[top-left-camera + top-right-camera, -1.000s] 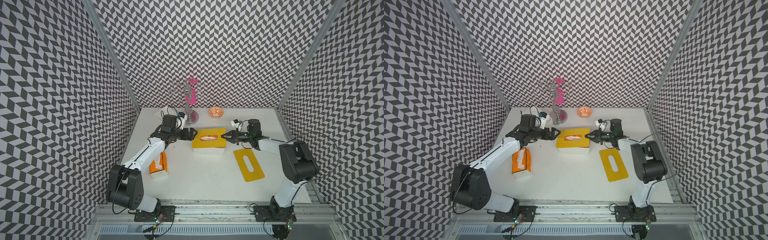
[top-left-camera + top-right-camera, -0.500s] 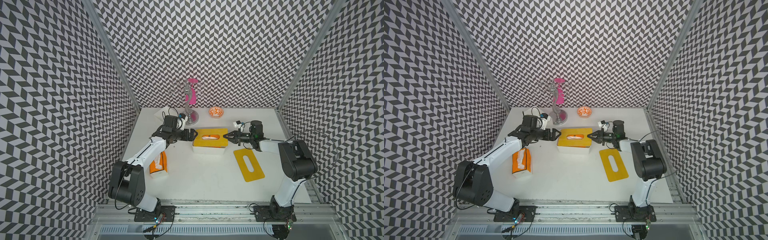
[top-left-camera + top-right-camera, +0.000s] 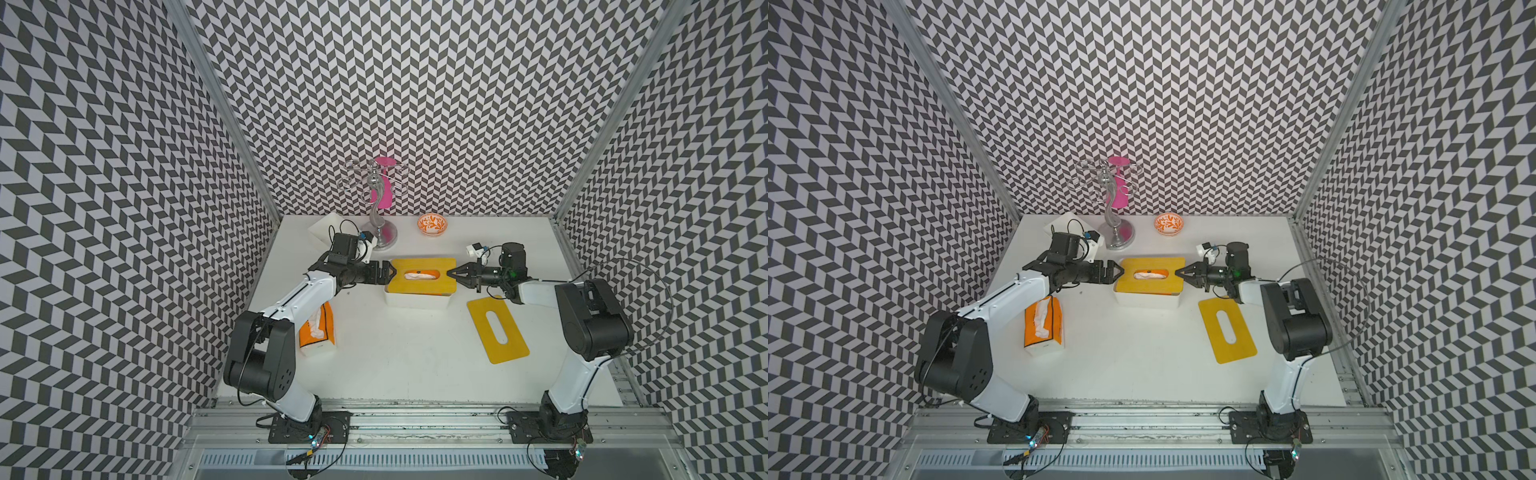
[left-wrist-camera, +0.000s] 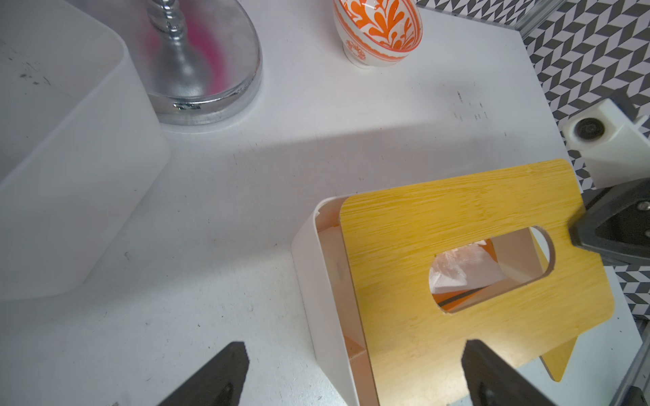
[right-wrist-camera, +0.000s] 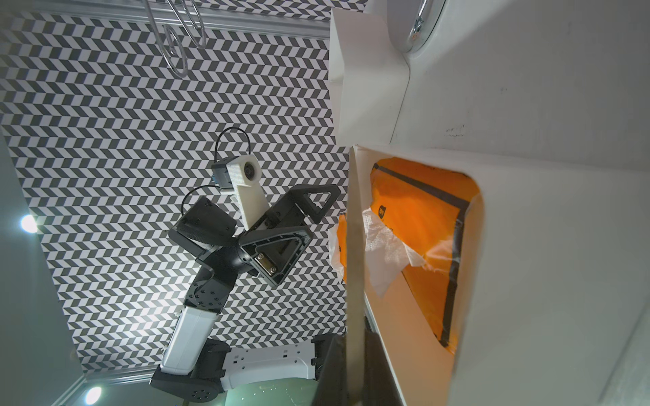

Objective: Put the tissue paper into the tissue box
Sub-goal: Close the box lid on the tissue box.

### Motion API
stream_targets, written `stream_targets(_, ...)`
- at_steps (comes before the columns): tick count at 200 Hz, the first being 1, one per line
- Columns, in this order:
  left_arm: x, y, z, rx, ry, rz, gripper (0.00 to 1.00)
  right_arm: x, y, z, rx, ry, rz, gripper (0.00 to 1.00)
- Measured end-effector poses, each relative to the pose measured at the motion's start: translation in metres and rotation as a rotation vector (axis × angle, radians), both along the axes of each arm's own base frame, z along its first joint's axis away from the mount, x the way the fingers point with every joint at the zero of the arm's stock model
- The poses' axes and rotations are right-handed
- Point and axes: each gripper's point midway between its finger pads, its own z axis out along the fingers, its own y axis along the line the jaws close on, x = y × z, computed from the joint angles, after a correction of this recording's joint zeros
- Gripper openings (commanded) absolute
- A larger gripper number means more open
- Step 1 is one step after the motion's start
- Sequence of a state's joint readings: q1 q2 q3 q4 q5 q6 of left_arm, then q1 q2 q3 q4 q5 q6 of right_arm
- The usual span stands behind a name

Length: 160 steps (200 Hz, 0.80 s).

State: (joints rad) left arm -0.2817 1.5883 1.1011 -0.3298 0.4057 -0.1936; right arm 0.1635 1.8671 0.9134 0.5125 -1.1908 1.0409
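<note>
Our left hand (image 3: 389,272) stands wide, holding nothing, right at the near end of the yellow lid (image 3: 419,264). In the last second it has crept a little closer, and the lid, which sat skewed, now lies squarer over the white tissue box (image 3: 415,300). Facing it at the lid's far end, our right hand (image 3: 452,274) is pinched narrow on the lid's edge. Beneath the lid, the tissue paper (image 5: 422,218), an orange pack with a white sheet pulled up, already lies inside the box and shows through the slot. The left wrist view shows the box rim uncovered at the near end, so we judge the filling done and the lid not yet seated. Behind the left hand, beside its arm, a second orange pack (image 3: 318,332) lies on the table (image 3: 395,365).
</note>
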Motion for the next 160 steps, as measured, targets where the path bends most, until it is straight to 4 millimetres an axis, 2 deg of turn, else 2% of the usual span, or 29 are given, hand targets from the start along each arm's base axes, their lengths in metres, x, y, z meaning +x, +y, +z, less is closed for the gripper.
stream_targets(31,-0.001,-0.003,-0.003,-0.014,0.016,-0.008,0.99,0.0,0.0,-0.002,0.007,0.007,0.007,0.0)
stream_targets(93,-0.004,-0.009,-0.026,-0.037,0.095,-0.028,0.98,0.0,0.002,-0.006,0.015,0.018,0.016,0.0)
stream_targets(160,-0.006,-0.016,-0.025,-0.076,0.11,-0.048,0.97,-0.002,0.009,-0.013,0.012,0.031,0.03,0.0)
